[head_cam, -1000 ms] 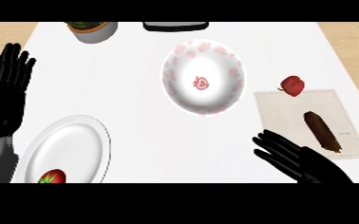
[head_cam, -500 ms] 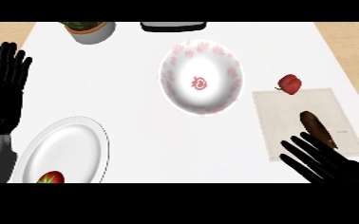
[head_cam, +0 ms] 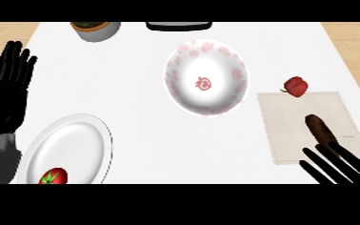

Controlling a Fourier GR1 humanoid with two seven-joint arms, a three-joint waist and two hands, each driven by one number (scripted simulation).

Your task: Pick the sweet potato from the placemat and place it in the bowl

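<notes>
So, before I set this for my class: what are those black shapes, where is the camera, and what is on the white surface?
The camera looks steeply down from a humanoid robot's head. The black shapes are its hands: the left hand rests open at the left edge; the right hand is open beside the brown sweet potato on the beige placemat. Neither holds anything. Also there: a white bowl with pink flowers, a red pepper, and a white plate carrying a tomato.

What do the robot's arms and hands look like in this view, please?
Both hands are plain black, with slim fingers: the left hand at the left edge, the right hand at the lower right. A grey forearm shows below the left hand. No cables or markings show.
</notes>
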